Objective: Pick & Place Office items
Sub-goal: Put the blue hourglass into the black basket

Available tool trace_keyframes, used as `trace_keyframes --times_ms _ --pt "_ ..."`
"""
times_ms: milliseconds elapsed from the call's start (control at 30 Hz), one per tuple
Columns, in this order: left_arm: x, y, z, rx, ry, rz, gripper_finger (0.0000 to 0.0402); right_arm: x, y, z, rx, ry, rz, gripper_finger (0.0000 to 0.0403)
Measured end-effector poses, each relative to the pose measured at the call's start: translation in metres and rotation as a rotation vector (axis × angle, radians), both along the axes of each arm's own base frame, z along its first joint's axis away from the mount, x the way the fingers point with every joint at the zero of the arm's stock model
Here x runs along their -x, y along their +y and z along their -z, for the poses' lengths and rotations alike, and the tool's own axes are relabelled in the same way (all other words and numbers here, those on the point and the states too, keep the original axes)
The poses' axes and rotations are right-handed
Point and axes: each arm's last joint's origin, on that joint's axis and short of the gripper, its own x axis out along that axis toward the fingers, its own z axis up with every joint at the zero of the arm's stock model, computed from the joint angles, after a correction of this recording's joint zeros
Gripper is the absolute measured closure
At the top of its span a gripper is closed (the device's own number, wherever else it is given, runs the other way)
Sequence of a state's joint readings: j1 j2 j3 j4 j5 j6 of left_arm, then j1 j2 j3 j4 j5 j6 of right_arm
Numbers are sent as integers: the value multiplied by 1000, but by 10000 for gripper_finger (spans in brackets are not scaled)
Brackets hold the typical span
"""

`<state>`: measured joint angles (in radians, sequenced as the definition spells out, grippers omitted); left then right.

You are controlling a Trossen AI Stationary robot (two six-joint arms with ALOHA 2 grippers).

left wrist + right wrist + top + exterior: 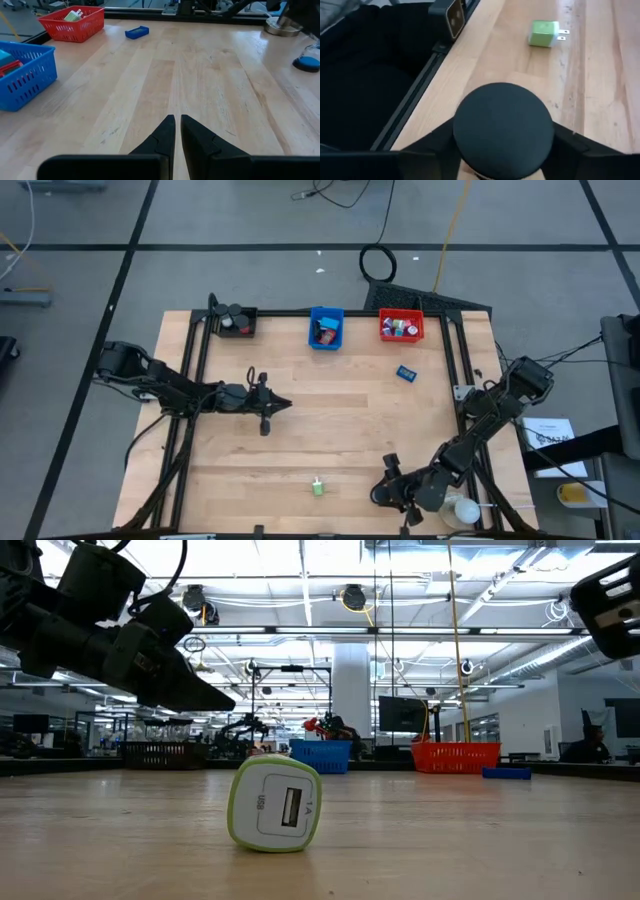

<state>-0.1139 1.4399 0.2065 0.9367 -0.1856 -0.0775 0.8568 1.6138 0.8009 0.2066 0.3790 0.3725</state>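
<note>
My right gripper (503, 137) is near the table's near right edge (386, 482), shut on a black round piece (503, 127). A green and white USB charger block (318, 486) lies on its side on the wood to the gripper's left, its prongs showing in the right wrist view (543, 33) and its socket in the low view (275, 803). A small blue block (406, 373) lies flat near the red bin (137, 32). My left gripper (272, 405) is shut and empty, held above the table's left middle (177, 127). My right gripper has the black round piece pinched between its two fingers, one finger (436, 145) on each side of its rounded rim (465, 112). The piece fills the gap and hides the fingertips. Whether it rests on the table or is lifted, I cannot tell.
A black bin (237, 322), a blue bin (326, 327) and a red bin (401, 326), all holding small pieces, stand along the far edge. A roundish white object in a clear holder (462, 510) sits by the right arm. Bare wood spreads across the middle.
</note>
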Motion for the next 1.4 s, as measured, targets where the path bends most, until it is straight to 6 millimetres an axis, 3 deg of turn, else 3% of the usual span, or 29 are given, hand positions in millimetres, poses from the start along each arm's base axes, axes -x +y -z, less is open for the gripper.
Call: trace_keyframes --times_ms 133,367,567,700,833,1000,1167,1333,1400 --pt "0 0 0 -25 3 0 364 -2 -1 -1 24 -15 -39 237" --pt "3 6 1 -29 -10 -191 364 -32 -26 -18 -9 -161 120 237" --pt "20 9 3 -33 -59 -238 364 -69 -79 -18 1 -147 259 235" --pt "43 13 3 -17 -162 -272 364 -100 -127 -33 10 -182 366 235" --pt "45 13 3 -40 -150 -315 364 -135 -184 -54 -11 -243 442 234" --pt "46 15 3 -62 -145 -368 364 -182 -241 -52 17 -217 471 233" --pt "48 16 3 -77 -143 -477 364 -227 -261 -34 -4 -171 399 232" --pt "55 9 -1 -162 -168 -726 364 -249 -270 -24 -10 -192 374 232" --pt "58 3 -3 -202 -162 -739 364 -252 -275 -22 -8 -194 385 232"
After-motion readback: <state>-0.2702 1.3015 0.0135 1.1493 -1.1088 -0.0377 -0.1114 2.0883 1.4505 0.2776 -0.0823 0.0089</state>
